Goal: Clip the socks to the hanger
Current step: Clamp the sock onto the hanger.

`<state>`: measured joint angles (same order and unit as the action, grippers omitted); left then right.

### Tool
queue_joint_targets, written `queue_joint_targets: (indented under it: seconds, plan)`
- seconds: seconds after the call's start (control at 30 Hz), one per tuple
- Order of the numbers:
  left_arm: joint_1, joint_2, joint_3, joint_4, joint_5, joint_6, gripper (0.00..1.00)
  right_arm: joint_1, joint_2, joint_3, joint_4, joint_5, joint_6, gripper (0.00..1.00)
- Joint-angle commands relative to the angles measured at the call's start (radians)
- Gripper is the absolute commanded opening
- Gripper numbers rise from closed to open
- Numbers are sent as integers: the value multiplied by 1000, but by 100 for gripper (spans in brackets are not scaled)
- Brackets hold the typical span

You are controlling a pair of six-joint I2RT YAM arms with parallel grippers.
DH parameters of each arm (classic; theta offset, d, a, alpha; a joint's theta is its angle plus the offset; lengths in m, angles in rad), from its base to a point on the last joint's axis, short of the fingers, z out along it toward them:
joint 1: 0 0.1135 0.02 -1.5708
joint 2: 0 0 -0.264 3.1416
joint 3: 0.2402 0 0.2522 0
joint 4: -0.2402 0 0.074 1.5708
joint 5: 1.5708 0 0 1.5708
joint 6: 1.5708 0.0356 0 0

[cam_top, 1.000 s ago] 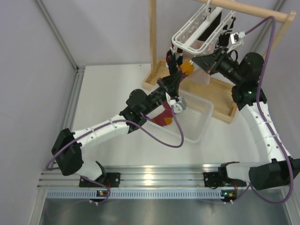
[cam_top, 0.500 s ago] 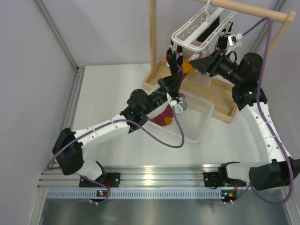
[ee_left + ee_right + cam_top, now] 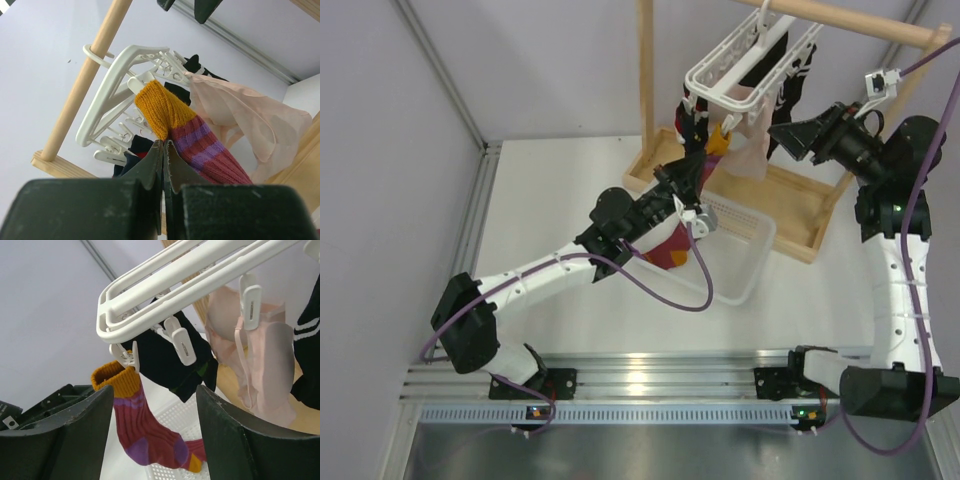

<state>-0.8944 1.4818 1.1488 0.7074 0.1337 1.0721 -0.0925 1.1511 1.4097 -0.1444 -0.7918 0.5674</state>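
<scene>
Where left claw (image 3: 163,148) shuts, pegged sock (image 3: 200,142) at its tips — right claw (image 3: 151,392) agape.

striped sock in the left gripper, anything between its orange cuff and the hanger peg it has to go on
Nothing visible does. The striped sock's orange cuff already meets a corner peg of the hanger, with the left gripper shut on the sock just below. The pink garment hangs beside it, not between.

Ribbed knit sock (image 3: 190,135); glossy white plastic hanger (image 3: 106,322); matt wooden rack (image 3: 82,80); sheer pink garment (image 3: 240,120).
</scene>
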Motion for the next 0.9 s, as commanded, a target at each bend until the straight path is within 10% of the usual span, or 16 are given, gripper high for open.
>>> queue_joint_targets:
  seconds: [0.0, 0.87]
  plan:
    - [11, -23, 40, 21, -8, -12, 0, -47, -14, 12, 5, -70, -27, 65]
    - [38, -46, 32, -14, -11, -50, 0, 20, 148, -2, 394, -27, 77, 58]
